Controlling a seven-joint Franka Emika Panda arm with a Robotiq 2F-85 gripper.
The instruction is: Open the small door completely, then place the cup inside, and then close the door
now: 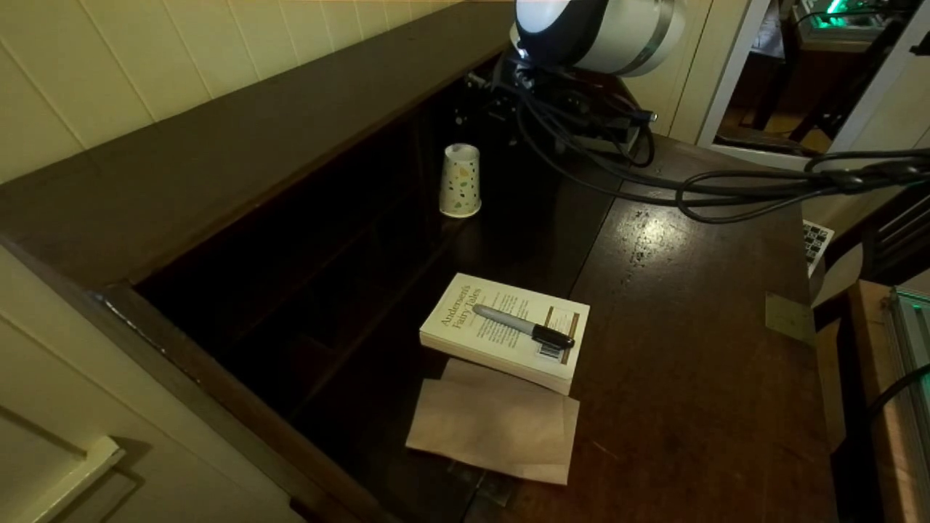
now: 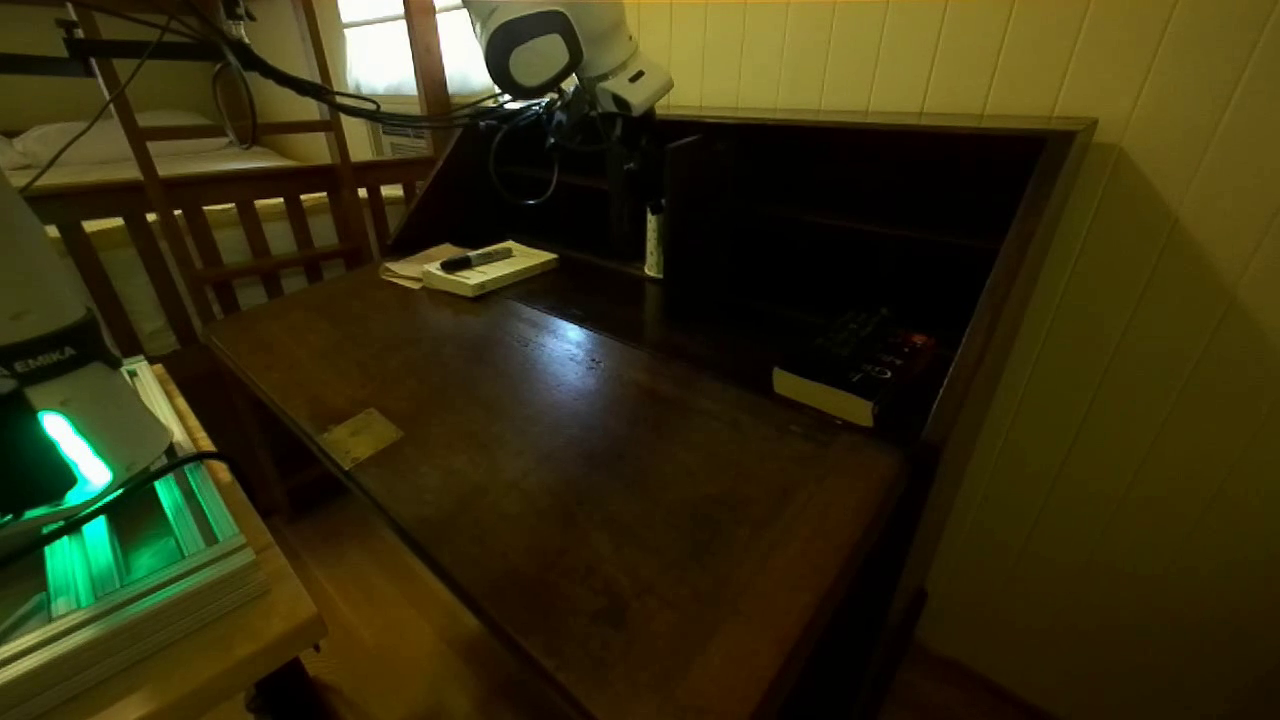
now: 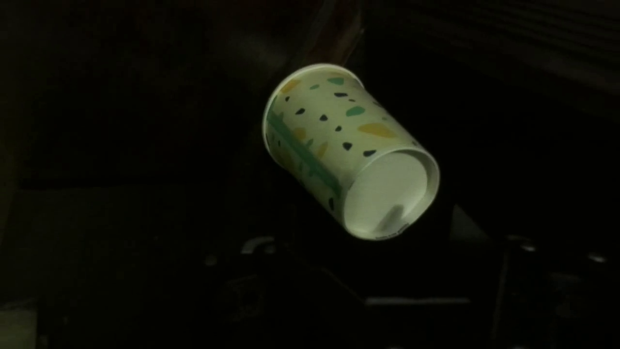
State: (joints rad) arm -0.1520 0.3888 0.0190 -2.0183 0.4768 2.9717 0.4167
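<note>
I count one cup; it is upright but mouth down, for the wrist view shows its closed base. In an exterior view it is at 12 o'clock from the middle; whether it is inside a compartment, I cannot tell. There is one small door, dark, upright, just at 3 o'clock of the cup and hiding part of it. The books are two: one white book between 5 and 6 o'clock from the cup, and one dark book at 4 o'clock from it, both on the surface. One marker lies on the white book. At 6 o'clock of this book is brown paper, whose sheets I cannot count.

There is one arm, near 12 o'clock, with its white wrist bent downward. The fingers are at 12 o'clock from the cup; they are too dark, so I cannot tell whether they are spread or pressed together, nor whether they touch it.
</note>
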